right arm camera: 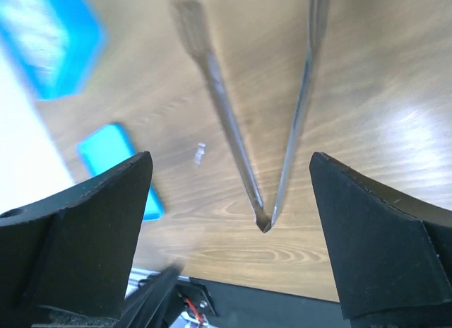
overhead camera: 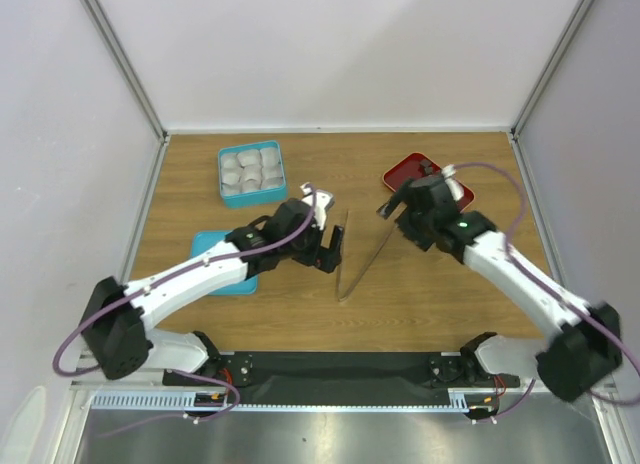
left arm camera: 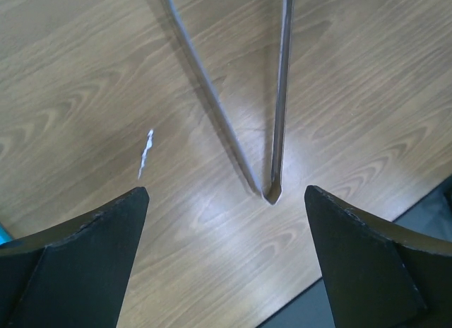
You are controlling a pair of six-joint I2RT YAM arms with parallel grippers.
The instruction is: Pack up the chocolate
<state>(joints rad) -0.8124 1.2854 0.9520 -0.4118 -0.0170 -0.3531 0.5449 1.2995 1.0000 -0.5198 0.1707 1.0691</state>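
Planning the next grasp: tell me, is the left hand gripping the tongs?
No: the tongs lie untouched on the table, between the sides of the wide-open left hand.

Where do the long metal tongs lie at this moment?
The tongs lie on the wooden table at the centre of the top view, between the left gripper and the right gripper, hinge end towards the arm bases.

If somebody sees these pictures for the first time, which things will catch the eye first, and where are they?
First, the long metal tongs lying in the middle of the wooden table, with the left tool and the right tool both open above them. Then the colours: a teal box of pale pieces at the back left, and a red tray at the back right, partly hidden by the right arm.
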